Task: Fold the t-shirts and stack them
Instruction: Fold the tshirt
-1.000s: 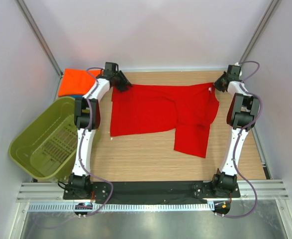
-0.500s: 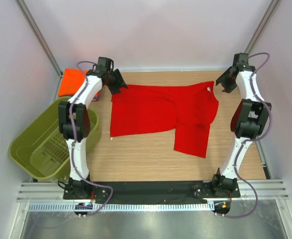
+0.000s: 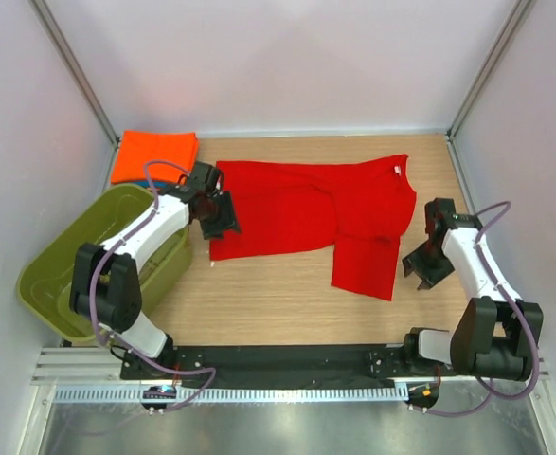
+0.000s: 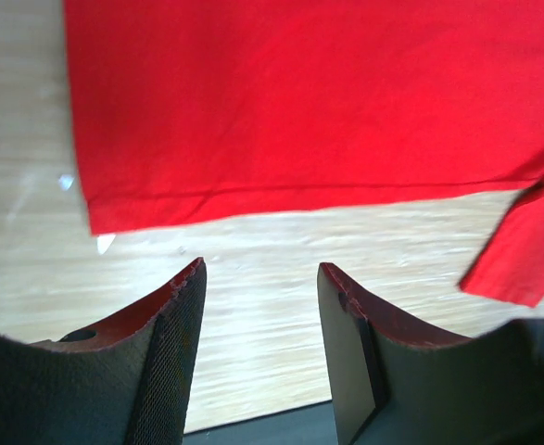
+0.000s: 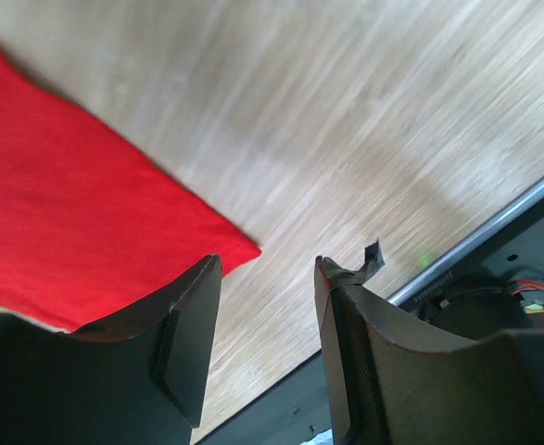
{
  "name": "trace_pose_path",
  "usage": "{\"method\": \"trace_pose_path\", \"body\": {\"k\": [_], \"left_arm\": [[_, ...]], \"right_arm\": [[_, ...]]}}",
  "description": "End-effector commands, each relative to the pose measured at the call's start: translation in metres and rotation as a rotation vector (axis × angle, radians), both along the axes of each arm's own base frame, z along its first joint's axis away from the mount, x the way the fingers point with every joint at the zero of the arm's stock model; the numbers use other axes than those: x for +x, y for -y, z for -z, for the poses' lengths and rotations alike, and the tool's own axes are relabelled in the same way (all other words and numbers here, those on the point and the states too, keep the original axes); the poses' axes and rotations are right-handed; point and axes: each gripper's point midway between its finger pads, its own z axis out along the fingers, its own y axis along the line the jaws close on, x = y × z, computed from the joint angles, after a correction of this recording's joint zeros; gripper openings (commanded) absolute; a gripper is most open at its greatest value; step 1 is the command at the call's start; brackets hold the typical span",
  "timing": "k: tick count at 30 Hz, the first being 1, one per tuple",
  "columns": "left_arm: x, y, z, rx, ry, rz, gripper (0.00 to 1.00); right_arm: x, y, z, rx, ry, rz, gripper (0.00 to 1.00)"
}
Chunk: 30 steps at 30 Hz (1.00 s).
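Red t-shirt [image 3: 296, 204] lies folded in half lengthwise on the surface [image 3: 278, 303], ready for further folding. Left tool [image 3: 223, 218] hovers at its 9 o'clock edge, right tool [image 3: 420, 270] off its 4 o'clock corner, both spread apart and empty, probably lining up corner grabs.

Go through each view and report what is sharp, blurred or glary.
Top external: evenly lit and sharp, the red t-shirt crisp, shadows faint. Left wrist: pale glare on the table left of the shirt, the left pincer dark and slightly soft. Right wrist: wood grain smeared by blur, a bright washed-out band across it, the right pincer in shadow.
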Motion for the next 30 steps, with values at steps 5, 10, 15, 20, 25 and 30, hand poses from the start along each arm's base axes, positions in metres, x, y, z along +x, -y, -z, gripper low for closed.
{"method": "trace_pose_path", "body": {"k": [5,10,15,20,25,30], "left_arm": [[-0.005,0.001,-0.011,-0.049,0.06,0.014,0.54],[-0.006,0.001,-0.013,-0.053,0.084,0.016,0.56],[-0.01,-0.002,0.001,-0.043,0.064,0.006,0.55],[-0.011,-0.011,0.006,-0.007,0.087,-0.021,0.54],[-0.016,-0.02,0.006,0.057,0.1,-0.009,0.52],[-0.026,-0.026,0.007,0.158,0.102,0.039,0.5]], "right_arm": [[-0.015,-0.029,0.039,0.099,0.075,0.076,0.49],[-0.015,-0.032,0.043,0.091,0.114,0.09,0.49],[-0.013,-0.036,0.055,0.091,0.125,0.09,0.49],[-0.015,-0.044,0.069,0.125,0.096,0.072,0.47],[-0.02,-0.037,0.072,0.078,0.07,0.068,0.38],[-0.011,-0.03,0.063,0.042,0.112,0.058,0.01]]}}
